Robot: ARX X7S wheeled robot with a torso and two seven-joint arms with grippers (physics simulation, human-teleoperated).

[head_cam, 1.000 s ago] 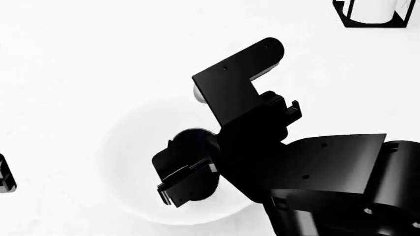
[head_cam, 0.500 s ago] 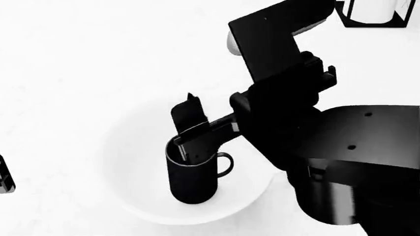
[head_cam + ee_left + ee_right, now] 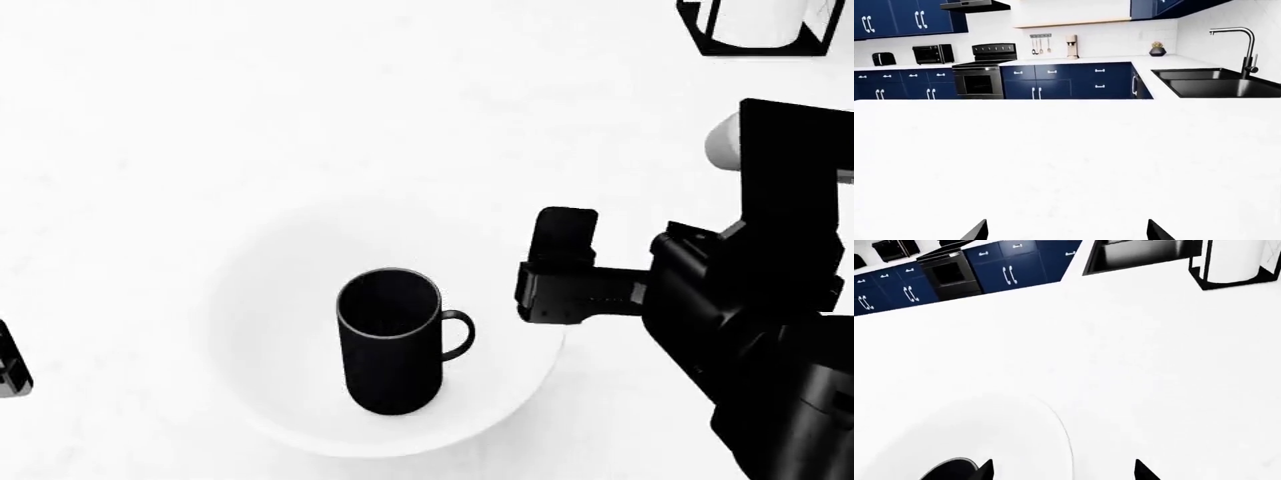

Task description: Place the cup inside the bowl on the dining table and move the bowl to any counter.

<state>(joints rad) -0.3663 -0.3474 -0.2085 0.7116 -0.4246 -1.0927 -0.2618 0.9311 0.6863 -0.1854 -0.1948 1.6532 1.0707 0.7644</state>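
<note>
Since the previous frame the right pincer (image 3: 550, 275) has let go of the cup (image 3: 388, 340) and drawn back past the bowl (image 3: 267, 300) rim; its fingers stand spread, holding nothing. Cup stands upright inside the bowl, handle toward that pincer, on the dining table. Left pincer (image 3: 1066, 231) released, well apart over bare table.

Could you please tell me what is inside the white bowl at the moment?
The black mug stands upright inside the bowl, handle toward the right hand. The mug's inside is too dark to see.
</note>
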